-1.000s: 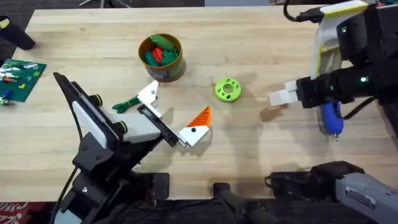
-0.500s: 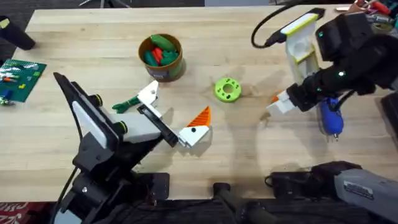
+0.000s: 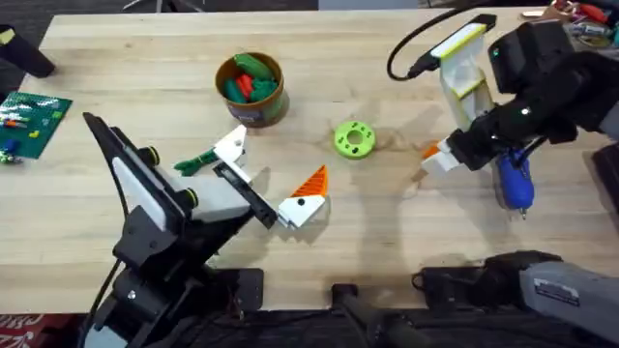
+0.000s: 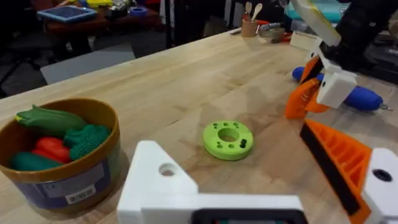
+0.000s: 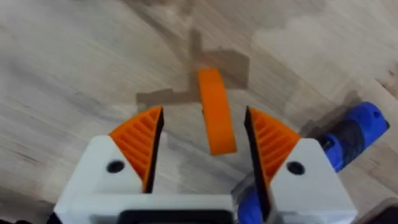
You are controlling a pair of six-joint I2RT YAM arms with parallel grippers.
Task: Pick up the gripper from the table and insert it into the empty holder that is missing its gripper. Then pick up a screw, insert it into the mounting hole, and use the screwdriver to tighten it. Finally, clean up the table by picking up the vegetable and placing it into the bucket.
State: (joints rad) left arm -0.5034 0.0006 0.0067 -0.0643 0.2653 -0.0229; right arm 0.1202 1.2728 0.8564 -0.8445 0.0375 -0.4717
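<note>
Right wrist cam catches what overhead hides: the right hand [image 5: 202,146] hangs open around an orange piece [image 5: 216,112], maybe the gripper part, with the screwdriver [image 5: 348,140] just beside it on the bench [image 5: 74,56].

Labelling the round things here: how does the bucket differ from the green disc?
The bucket is tan-brown; the disc is lime-green. The bucket is tall-walled and holds toy vegetables; the disc is low, holed and holds a black screw. Both are round and stand on the table.
</note>
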